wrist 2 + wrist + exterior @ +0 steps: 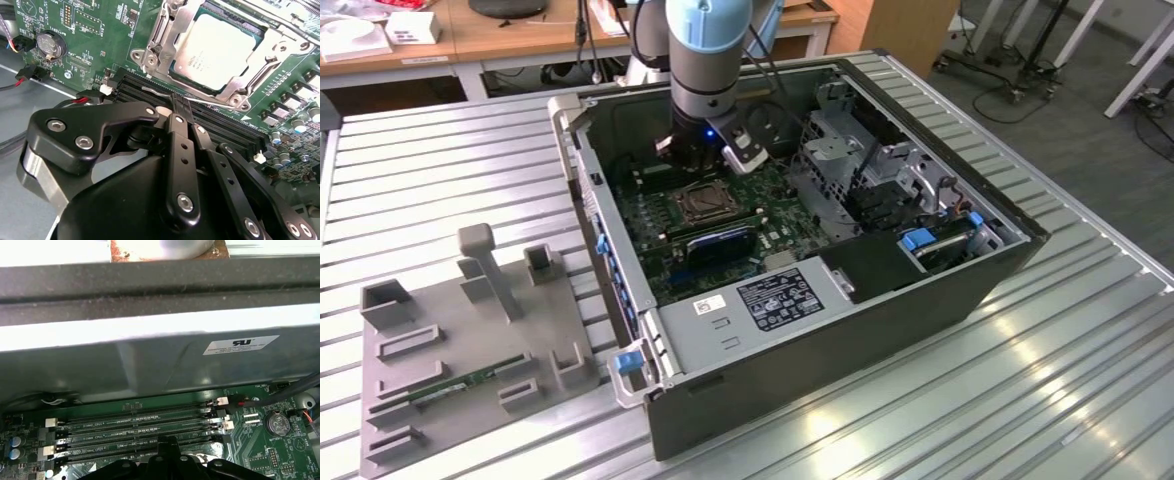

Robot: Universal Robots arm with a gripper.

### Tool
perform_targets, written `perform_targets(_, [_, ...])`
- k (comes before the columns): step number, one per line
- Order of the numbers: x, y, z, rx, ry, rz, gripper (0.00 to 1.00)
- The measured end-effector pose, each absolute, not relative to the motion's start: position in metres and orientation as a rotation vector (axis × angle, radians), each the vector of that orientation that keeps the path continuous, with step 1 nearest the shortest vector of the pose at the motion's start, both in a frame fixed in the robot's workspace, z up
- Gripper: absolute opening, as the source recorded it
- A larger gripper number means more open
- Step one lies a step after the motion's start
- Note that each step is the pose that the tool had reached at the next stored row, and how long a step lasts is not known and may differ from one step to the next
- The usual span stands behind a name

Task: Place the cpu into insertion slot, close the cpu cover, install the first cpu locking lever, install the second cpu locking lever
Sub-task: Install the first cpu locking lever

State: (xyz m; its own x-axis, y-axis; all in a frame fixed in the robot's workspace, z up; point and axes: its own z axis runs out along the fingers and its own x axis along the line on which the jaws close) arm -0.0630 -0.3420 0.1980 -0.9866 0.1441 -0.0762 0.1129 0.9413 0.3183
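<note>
The cpu (220, 47), a pale silver square, lies in the insertion slot (698, 203) on the green motherboard inside the open computer case. The cpu cover (172, 30), a silvery frame, lies flat around the chip. A thin wire locking lever (155, 91) runs along the socket's edge beside the memory slots. My gripper (181, 102) is shut, its black fingertips pressed together right at this lever; whether they touch it I cannot tell. In the exterior view the gripper (704, 165) hangs just behind the socket. In the first wrist view the fingertips (167, 442) stand over the memory slots.
Long black memory slots (135, 427) lie between the socket and the case wall (150, 360). A coin battery (51, 44) and red-black cables sit nearby. The drive cage (841, 150) and the power supply (774, 295) crowd the case. A grey fixture tray (467, 350) lies at the exterior view's left.
</note>
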Motion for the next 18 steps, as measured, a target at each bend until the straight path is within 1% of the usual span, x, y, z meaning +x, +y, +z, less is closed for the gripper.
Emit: perform_targets(18, [-0.0624,-0.3409,0.1937,0.198,3.0,0.469,0.11])
